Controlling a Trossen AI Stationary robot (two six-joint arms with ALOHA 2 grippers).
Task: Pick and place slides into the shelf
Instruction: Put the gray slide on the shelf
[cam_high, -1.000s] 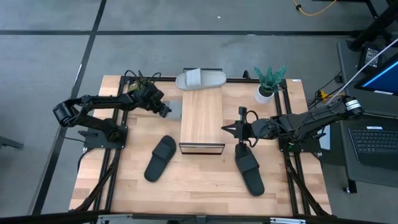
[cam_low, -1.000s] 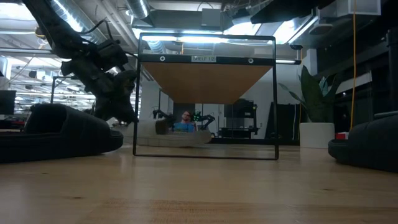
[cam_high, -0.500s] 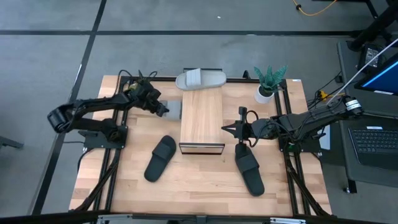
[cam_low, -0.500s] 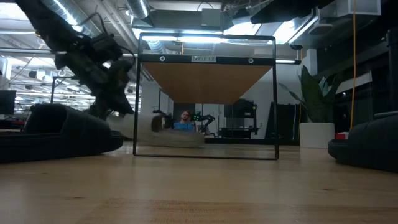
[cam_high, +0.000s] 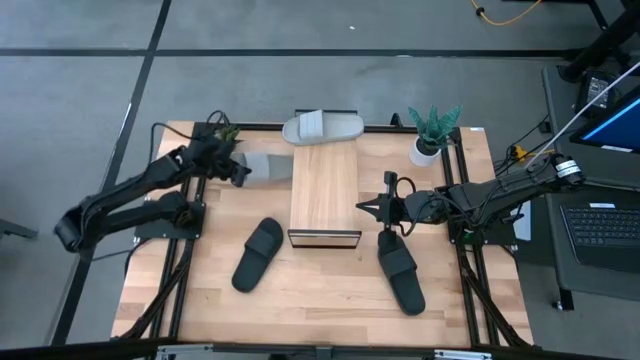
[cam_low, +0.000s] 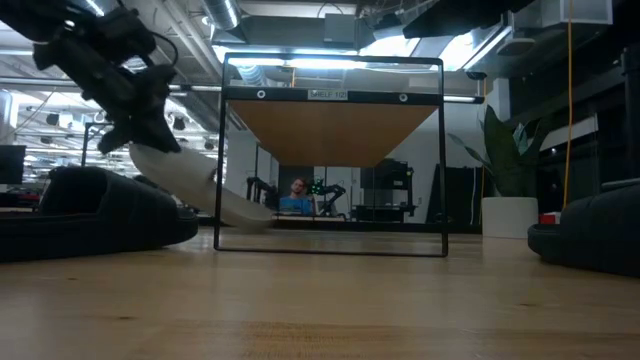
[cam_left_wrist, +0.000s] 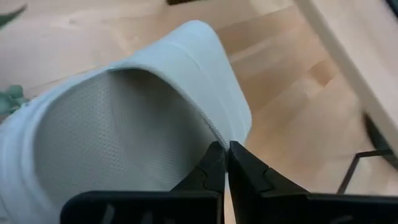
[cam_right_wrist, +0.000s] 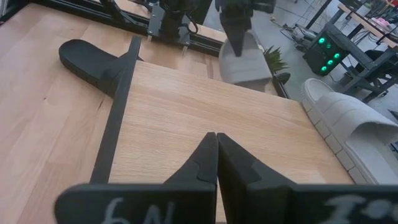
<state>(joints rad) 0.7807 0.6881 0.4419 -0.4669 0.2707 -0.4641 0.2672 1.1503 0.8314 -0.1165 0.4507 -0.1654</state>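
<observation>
Slides: four on record, two light grey and two black, spread around the shelf (cam_high: 324, 196).
Shelf: long, narrow, light wood top on a dark frame, stood at the centre of the table (cam_high: 460, 310), its long axis running 12 to 6 o'clock.
Held grey slide (cam_high: 266, 166): at 10 o'clock from the shelf centre, just beside the shelf's left edge; in the low view it hung tilted, one end raised in the grip and the other sloping down toward the shelf frame (cam_low: 195, 183).
Second grey slide (cam_high: 322, 127): lay crosswise at 12 o'clock, at the far end of the shelf; whether it touched the shelf top could not be told.
Black slide, left (cam_high: 259, 254): flat on the table at 7 o'clock from the shelf, apart from it.
Black slide, right (cam_high: 400, 270): flat on the table at 5 o'clock from the shelf.
Left gripper (cam_high: 236, 170): at 10 o'clock, fingers pressed onto the rim of the held grey slide, pinching it (cam_left_wrist: 225, 163).
Right gripper (cam_high: 364, 206): at 3 o'clock, level with the shelf's right edge, fingers pressed together with nothing between them (cam_right_wrist: 215, 149).
Potted plant (cam_high: 432, 131): green, in a white pot, at 2 o'clock near the table's far right corner.
</observation>
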